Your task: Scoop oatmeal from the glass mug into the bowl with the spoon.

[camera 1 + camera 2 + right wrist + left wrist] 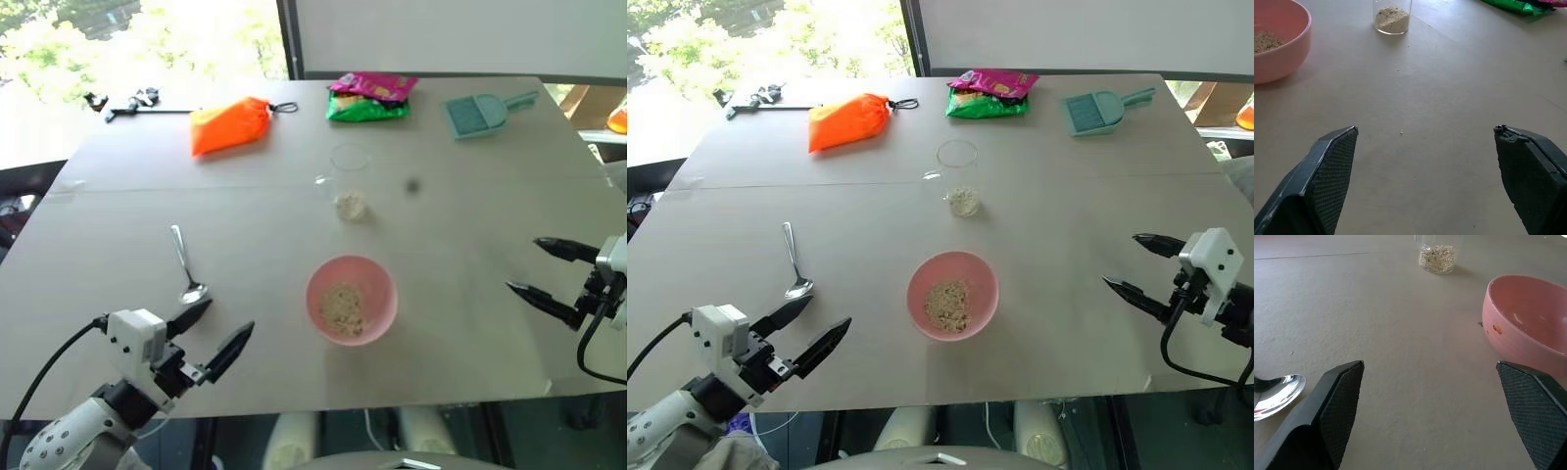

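The pink bowl (352, 298) sits near the table's front middle with a small heap of oatmeal (342, 307) inside. Behind it stands the clear glass mug (350, 182), a little oatmeal (1437, 257) at its bottom. The silver spoon (185, 266) lies flat on the table to the left of the bowl. My left gripper (213, 331) hovers open just in front of the spoon's bowl end, holding nothing. Over the table's right edge my right gripper (536, 268) is open and empty, pointing toward the bowl.
Along the table's far side lie an orange pouch (229, 124), a green and pink snack bag (369, 98) and a teal dustpan-like scoop (479, 113). A small black tool (125, 103) rests at the far left corner. The grey table (460, 235) ends close to my right gripper.
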`<action>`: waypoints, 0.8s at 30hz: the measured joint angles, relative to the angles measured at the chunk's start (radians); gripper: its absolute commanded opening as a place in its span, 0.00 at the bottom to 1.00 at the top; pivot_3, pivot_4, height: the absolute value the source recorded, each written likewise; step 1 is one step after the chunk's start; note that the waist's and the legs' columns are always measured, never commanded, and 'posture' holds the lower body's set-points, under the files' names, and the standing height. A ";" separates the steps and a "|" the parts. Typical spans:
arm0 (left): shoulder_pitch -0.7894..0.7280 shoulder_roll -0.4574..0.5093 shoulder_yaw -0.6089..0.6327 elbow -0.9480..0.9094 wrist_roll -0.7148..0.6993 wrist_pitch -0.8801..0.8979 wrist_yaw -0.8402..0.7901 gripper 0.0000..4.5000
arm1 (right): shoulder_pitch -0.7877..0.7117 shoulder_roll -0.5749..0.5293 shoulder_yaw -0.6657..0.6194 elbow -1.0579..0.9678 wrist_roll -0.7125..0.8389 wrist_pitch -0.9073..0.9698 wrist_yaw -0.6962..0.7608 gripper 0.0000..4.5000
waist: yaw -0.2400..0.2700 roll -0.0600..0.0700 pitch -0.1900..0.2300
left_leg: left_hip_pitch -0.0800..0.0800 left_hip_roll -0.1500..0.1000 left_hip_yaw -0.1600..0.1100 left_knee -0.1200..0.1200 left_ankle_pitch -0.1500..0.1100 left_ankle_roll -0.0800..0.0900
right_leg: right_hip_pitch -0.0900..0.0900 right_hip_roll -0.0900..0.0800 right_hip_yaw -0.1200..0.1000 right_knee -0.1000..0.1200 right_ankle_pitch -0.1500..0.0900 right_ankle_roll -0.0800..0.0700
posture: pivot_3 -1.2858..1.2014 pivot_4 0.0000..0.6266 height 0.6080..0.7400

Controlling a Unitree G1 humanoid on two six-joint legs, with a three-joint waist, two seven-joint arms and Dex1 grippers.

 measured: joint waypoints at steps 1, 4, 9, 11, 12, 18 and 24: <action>0.000 0.000 0.000 0.000 0.000 0.000 0.000 1.00 | 0.000 0.000 0.000 0.000 0.000 0.000 0.000 1.00 | 0.000 0.000 0.000 | 0.000 0.000 0.000 0.000 0.000 0.000 | 0.000 0.000 0.000 0.000 0.000 0.000 | 0.52 0.24 1.00; -0.071 -0.015 -0.001 0.022 -0.004 0.002 0.032 1.00 | -0.046 0.042 0.010 -0.002 -0.009 -0.013 -0.035 1.00 | 0.000 0.000 0.000 | 0.001 0.000 0.000 0.000 0.000 0.000 | 0.000 0.000 0.000 0.001 0.000 0.000 | 0.52 0.24 1.00; -0.206 -0.057 -0.003 0.044 -0.001 0.040 0.176 1.00 | -0.154 0.081 0.045 0.017 0.075 -0.002 0.010 1.00 | -0.001 0.000 0.000 | 0.000 0.000 0.000 0.001 0.000 0.000 | 0.000 0.000 0.000 0.002 0.000 0.000 | 0.52 0.24 1.00; -0.281 -0.070 -0.009 0.042 -0.007 0.096 0.277 1.00 | -0.218 0.075 0.055 0.065 0.100 -0.013 0.076 1.00 | 0.000 0.000 0.000 | 0.000 0.000 -0.001 0.001 0.000 0.000 | 0.000 0.000 0.000 0.001 0.000 0.000 | 0.52 0.24 1.00; -0.317 -0.081 -0.008 0.041 -0.017 0.119 0.322 1.00 | -0.242 0.075 0.061 0.078 0.105 -0.021 0.096 1.00 | 0.000 0.000 0.000 | 0.000 0.000 -0.001 0.001 0.000 0.000 | 0.000 0.000 -0.001 0.001 0.000 0.000 | 0.52 0.24 1.00; -0.578 -0.087 0.020 0.037 -0.118 0.385 0.693 1.00 | -0.389 0.059 0.090 0.109 0.212 -0.032 0.295 1.00 | 0.002 0.000 0.000 | 0.000 0.000 -0.003 0.002 0.000 0.000 | 0.000 0.000 -0.003 0.002 0.000 0.000 | 0.52 0.24 1.00; -0.665 -0.086 0.054 0.042 -0.110 0.508 0.879 1.00 | -0.470 0.049 0.094 0.134 0.286 0.018 0.367 1.00 | 0.000 -0.001 0.000 | -0.001 0.000 -0.003 0.002 0.000 -0.001 | 0.000 0.000 -0.003 0.001 0.000 0.000 | 0.52 0.24 1.00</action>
